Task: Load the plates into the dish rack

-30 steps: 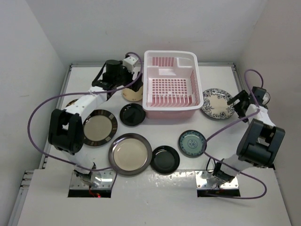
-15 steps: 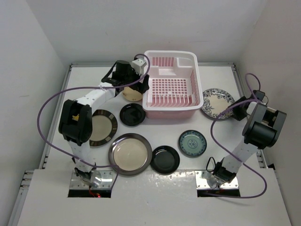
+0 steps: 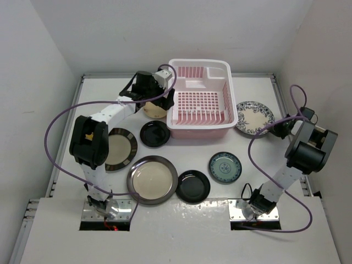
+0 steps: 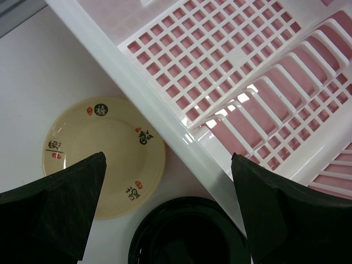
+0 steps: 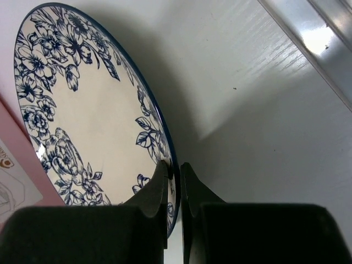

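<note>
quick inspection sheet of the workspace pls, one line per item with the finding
surface: white table, no spills seen
job's things: rack holds no plates; seven plates seen outside it: floral plate, teal plate, big black plate, small black plate, cream plate, silver plate, tan plate
clutter: nothing seen
grippers: left gripper open above the tan plate, beside the rack; right gripper shut on the floral plate's rim
cables: a purple cable loops off each arm
surroundings: white walls on three sides; metal rail at the table's edge
</note>
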Available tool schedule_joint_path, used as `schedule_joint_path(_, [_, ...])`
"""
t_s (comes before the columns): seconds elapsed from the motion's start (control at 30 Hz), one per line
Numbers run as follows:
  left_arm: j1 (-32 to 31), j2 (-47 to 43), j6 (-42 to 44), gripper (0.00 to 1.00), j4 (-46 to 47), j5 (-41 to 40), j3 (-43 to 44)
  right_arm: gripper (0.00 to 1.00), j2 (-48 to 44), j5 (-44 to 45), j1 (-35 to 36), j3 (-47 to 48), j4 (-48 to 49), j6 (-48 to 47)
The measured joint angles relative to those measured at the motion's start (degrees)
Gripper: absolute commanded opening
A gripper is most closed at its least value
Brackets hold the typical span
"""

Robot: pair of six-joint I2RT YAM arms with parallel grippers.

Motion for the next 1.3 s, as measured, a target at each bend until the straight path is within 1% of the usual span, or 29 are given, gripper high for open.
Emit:
schedule_joint_path(0.1, [0.0,0.0,0.5,1.0,0.0,0.0,0.0,0.0,-2.7,3.6,2.0,0.0,-1.4,-1.2])
schedule_joint_path(0.2, [0.2,0.1,1.3,1.0,-0.1,0.0,0.5,0.0,-8.8,12.3,7.0,-0.7,-2.7,-2.8])
schedule_joint_path(0.23, [0.3,0.1,1.5,1.0,-0.3,0.0,0.9,0.0,-10.5,16.3,8.5,-1.0,-2.6,-3.2])
schedule_joint_path(0.3, [0.5,0.2,1.7,1.0,-0.3,0.2,1.6,0.0,-16.2,21.9,13.2,-2.3,-2.7,-3.5])
schedule_joint_path(0.4, [1.0,0.2,2.7,1.0,-0.4,1.1,2.6,0.0,-20.2,26.8,16.0,-3.5,-2.9,-3.3])
schedule_joint_path(0.57, [1.4,0.3,5.8,1.0,-0.4,2.3,3.2,0.0,-21.7,35.4,18.0,-3.6,-6.1,-3.5])
schedule_joint_path(0.73, [1.7,0.3,8.8,1.0,-0.4,3.1,3.3,0.0,-23.1,45.8,25.7,-1.4,-7.5,-6.8])
schedule_joint_path(0.83, [2.2,0.3,9.3,1.0,-0.3,3.2,3.5,0.0,-24.8,47.9,28.5,0.9,-8.9,-10.1])
schedule_joint_path(1.07, [3.7,1.4,9.4,1.0,0.2,3.2,5.9,0.0,-25.1,53.5,29.4,6.1,-16.2,-16.4])
schedule_joint_path(1.3, [4.2,1.7,9.4,1.0,1.4,3.2,6.2,0.0,-25.1,52.1,30.7,8.5,-19.7,-19.9])
